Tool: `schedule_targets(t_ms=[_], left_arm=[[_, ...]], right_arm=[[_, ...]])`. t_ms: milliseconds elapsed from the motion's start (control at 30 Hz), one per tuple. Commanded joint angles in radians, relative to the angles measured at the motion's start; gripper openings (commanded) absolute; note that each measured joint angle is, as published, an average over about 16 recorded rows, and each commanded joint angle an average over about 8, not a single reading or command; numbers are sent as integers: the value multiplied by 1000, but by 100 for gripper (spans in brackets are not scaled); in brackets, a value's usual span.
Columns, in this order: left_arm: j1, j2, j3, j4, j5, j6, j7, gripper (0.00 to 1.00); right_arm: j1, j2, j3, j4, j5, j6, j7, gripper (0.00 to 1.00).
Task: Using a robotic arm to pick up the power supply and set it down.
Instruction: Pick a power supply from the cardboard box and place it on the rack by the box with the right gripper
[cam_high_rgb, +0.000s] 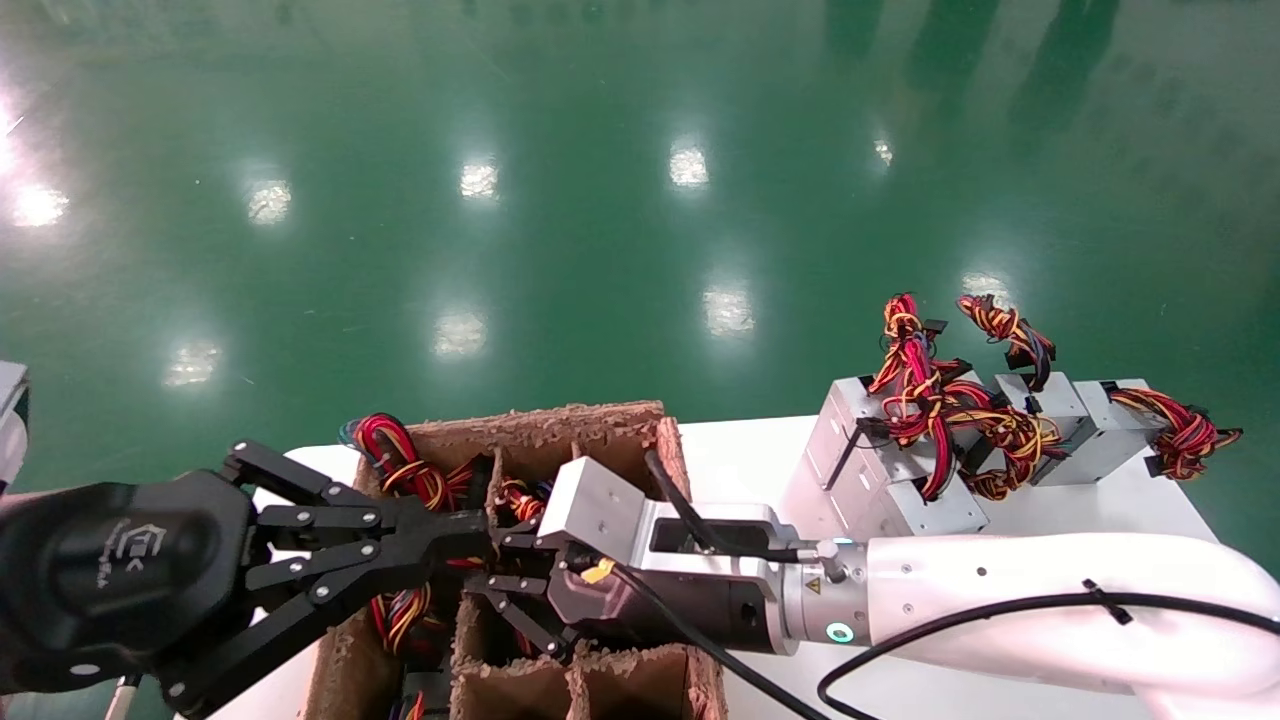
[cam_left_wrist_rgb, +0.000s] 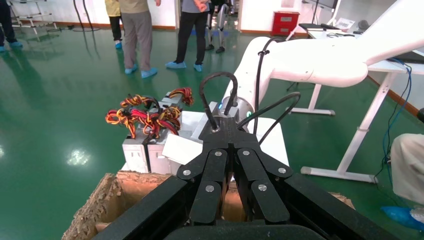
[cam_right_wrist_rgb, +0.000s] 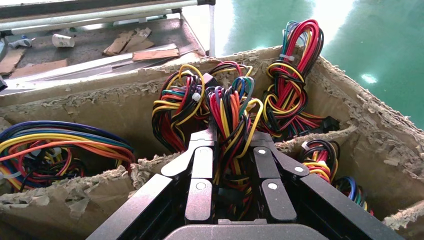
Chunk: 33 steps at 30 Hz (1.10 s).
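Carton: brown divided cardboard box (cam_high_rgb: 560, 430) on white tabletop (cam_high_rgb: 740, 460), some compartments full of wire bundles.
Right end effector (cam_right_wrist_rgb: 232, 150): black linkage fingers closed on a red, yellow and orange wire bundle (cam_right_wrist_rgb: 232, 107) inside the box.
Left end effector (cam_high_rgb: 470, 545): over the box, fingers together.
Power supplies: silver-grey metal boxes (cam_high_rgb: 880, 470) clustered on the tabletop, right of the carton.

Glossy green floor (cam_high_rgb: 560, 200) (ceiling lights mirrored), white table (cam_high_rgb: 740, 460), red cabinet (cam_left_wrist_rgb: 286, 23)
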Motion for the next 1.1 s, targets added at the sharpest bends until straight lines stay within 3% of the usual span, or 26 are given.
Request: schedule_targets(t_ms=[33, 333, 800, 1100], left_arm=[[0, 0, 0, 0, 0, 0, 0, 0], [0, 0, 0, 0, 0, 0, 0, 0], [0, 0, 0, 0, 0, 0, 0, 0], [0, 0, 0, 0, 0, 0, 0, 0]], right_arm=[[-1, 2, 1, -2, 4, -3, -1, 0], [-9, 33, 29, -10, 73, -39, 26, 0], [-11, 151, 124, 89, 226, -78, 107, 0], [11, 157, 188, 87, 362, -46, 236, 0]])
